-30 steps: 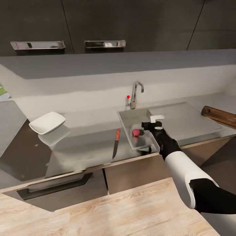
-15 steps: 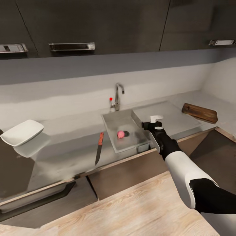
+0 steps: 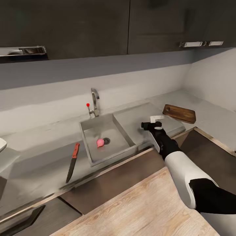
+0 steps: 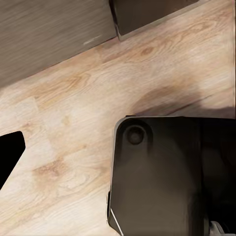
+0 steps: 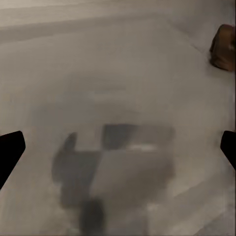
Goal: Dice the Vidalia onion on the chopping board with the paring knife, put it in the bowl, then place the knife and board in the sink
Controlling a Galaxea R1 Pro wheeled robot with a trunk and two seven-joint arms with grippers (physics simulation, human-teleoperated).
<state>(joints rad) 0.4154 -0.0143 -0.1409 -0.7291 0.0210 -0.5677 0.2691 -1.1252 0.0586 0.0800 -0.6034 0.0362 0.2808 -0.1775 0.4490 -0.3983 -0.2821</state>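
Observation:
The pinkish-red Vidalia onion (image 3: 100,142) lies in the steel sink (image 3: 122,130) beside the drain. On the grey countertop (image 3: 39,154) left of the basin rests the paring knife (image 3: 72,162), handle pointing away from me. The dark chopping board (image 3: 179,113) (image 5: 225,46) lies flat at the far right of the drainboard. A sliver of the white bowl (image 3: 1,144) shows at the left edge. My right gripper (image 3: 154,123) (image 5: 118,150) hovers open and empty over the drainboard, between basin and board. My left gripper (image 4: 118,152) points at the floor, one finger (image 4: 10,152) at the picture's edge.
A chrome faucet (image 3: 94,101) with a red knob (image 3: 88,105) stands behind the basin. Dark wall cabinets (image 3: 98,26) hang overhead. The countertop turns a corner at the far right. Light wooden flooring (image 3: 137,209) and my dark base (image 4: 162,172) lie below.
The head view has swung right, so sink, knife and bowl slid left in the picture. My right gripper, earlier over the basin by the onion, now hangs over the drainboard.

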